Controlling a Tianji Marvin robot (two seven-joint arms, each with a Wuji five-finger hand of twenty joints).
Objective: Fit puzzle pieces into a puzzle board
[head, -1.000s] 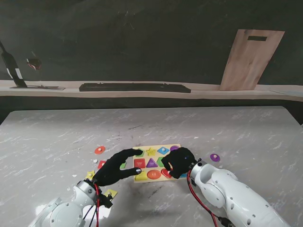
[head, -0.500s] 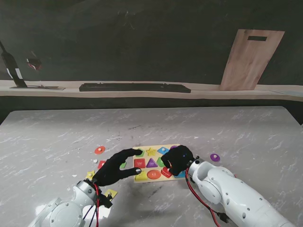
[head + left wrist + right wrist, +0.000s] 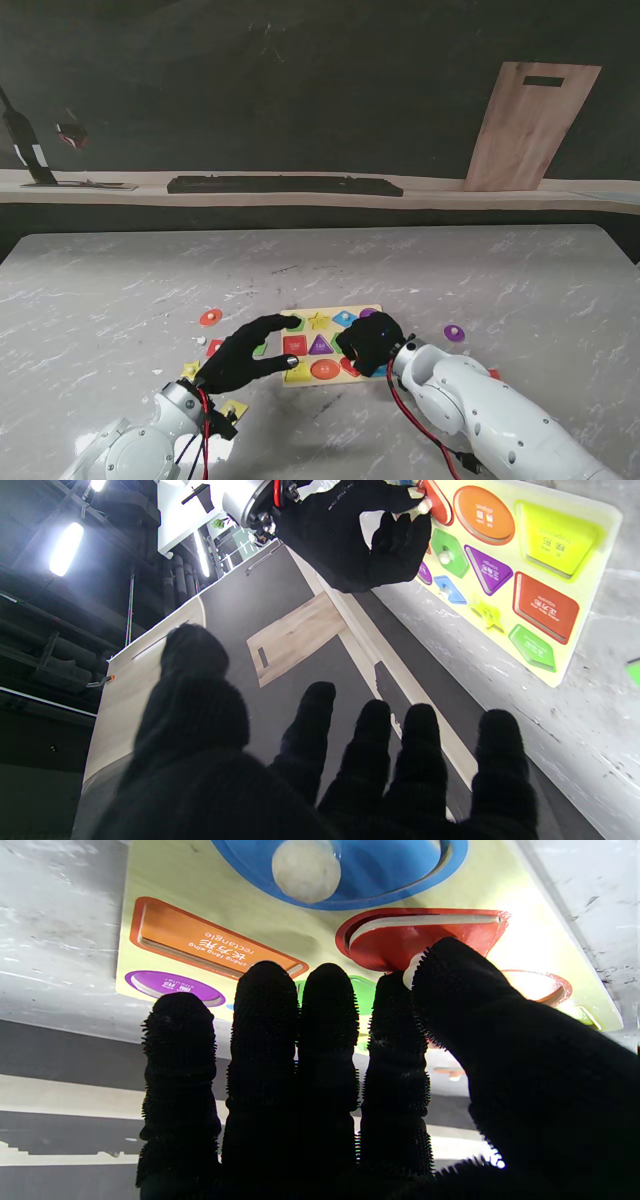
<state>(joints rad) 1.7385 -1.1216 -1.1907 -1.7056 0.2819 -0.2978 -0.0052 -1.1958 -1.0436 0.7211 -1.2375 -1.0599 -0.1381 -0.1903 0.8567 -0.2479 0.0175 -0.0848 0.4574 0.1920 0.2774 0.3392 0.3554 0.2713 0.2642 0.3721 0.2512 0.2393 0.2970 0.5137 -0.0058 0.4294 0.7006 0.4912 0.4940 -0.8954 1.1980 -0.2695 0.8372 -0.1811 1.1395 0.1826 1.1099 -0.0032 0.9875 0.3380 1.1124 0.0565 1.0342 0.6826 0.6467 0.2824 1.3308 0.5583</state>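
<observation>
While the right hand (image 3: 372,343) pinched the small white knob of a red piece (image 3: 425,937) between thumb and forefinger, that piece sat tilted in its red recess on the near right part of the puzzle board (image 3: 335,310), one edge lifted, not yet flush. Step in hand, as I judged it: seating the red piece. Next move likely called for lowering and turning it slightly until its outline matched the recess, then letting go of the knob.

Left hand (image 3: 243,355) hovered over the board's left side, fingers spread apart, holding nothing.

Loose pieces off the board: an orange disc (image 3: 210,318) to its left, a purple disc (image 3: 454,333) to its right, a yellow piece (image 3: 235,408) nearer to me than the board's left corner.

Readable writing: the orange recess (image 3: 215,947) read "rectangle" with smaller words beside it that I could not make out. Other recesses carried labels too blurred to read. No brand seen.
</observation>
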